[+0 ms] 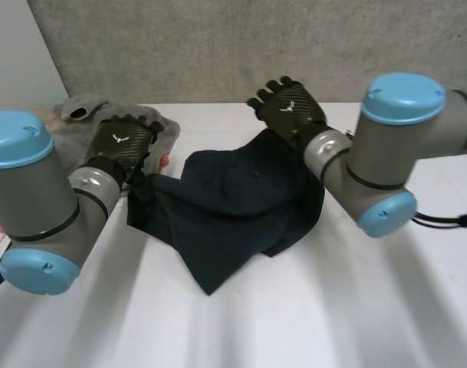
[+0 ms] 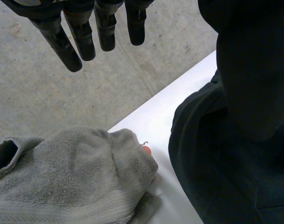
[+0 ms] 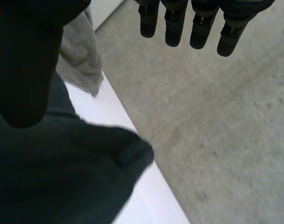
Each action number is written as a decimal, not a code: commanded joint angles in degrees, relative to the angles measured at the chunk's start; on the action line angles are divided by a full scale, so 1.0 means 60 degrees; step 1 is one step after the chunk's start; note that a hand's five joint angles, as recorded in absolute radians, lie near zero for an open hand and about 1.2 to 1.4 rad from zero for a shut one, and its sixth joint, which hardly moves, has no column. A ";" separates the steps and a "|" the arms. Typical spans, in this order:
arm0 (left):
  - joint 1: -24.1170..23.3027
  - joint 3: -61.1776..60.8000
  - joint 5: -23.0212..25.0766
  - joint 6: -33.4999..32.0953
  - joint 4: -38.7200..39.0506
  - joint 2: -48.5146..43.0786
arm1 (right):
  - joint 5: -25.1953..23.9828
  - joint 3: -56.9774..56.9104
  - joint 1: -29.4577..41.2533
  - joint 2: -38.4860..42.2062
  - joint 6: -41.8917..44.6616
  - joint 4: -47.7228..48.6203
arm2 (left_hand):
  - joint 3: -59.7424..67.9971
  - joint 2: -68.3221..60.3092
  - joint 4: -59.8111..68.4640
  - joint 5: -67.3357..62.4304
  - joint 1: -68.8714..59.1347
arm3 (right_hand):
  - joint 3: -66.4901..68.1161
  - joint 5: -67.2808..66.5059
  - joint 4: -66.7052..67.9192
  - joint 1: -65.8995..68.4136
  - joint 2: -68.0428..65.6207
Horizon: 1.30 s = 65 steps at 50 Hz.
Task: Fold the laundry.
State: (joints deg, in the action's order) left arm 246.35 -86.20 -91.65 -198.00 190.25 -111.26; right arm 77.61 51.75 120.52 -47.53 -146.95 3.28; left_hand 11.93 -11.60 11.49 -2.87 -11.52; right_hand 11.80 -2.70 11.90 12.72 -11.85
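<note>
Up front, plenty of bare table (image 1: 310, 322) for spreading and folding. Mid-table, a dark cloth (image 1: 233, 207) in a crumpled heap, one corner pointing forward; probably light, soft and limp, so best taken at two edge corners rather than the bunched middle. At its left edge, the left hand (image 1: 124, 142), fingers (image 2: 76, 44) straight and apart, pinching nothing. At its far right edge, the right hand (image 1: 291, 107), fingers (image 3: 200, 32) likewise straight, empty. Farther left, a grey towel (image 1: 83, 107) close to the far table edge: little spare room there.
</note>
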 commanded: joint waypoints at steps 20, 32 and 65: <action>-0.0263 0.1022 -0.0573 -0.0002 -0.0874 -0.1335 | -0.1347 -0.6414 0.0159 0.5534 -0.0382 -0.2392 | 1.0272 -1.0326 1.0344 -1.0116 -1.0341 | 0.3449 -0.3299 0.3433 0.3296 -0.3441; -0.0410 0.1810 -0.0648 -0.0878 0.0487 -0.1012 | -0.0576 -0.6486 -0.0193 0.4351 -0.0718 -0.1693 | 1.1345 -1.1399 1.1418 -1.1189 -1.1414 | 1.1367 -1.1217 1.1350 1.1214 -1.1359; -0.0731 -0.1071 0.0348 -0.1013 0.0679 0.0307 | -0.0997 0.6301 -0.2156 -0.3739 -0.0209 -0.1790 | 1.1345 -1.1399 1.1418 -1.1189 -1.1414 | 1.1367 -1.1217 1.1350 1.1214 -1.1359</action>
State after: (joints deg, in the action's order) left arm 242.35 -82.31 -92.55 -202.87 193.61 -110.37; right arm 74.88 79.20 108.56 -71.34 -157.80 -2.96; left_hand 68.05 -68.35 68.47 -56.62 -65.53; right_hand 67.77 -55.46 68.36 63.37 -66.94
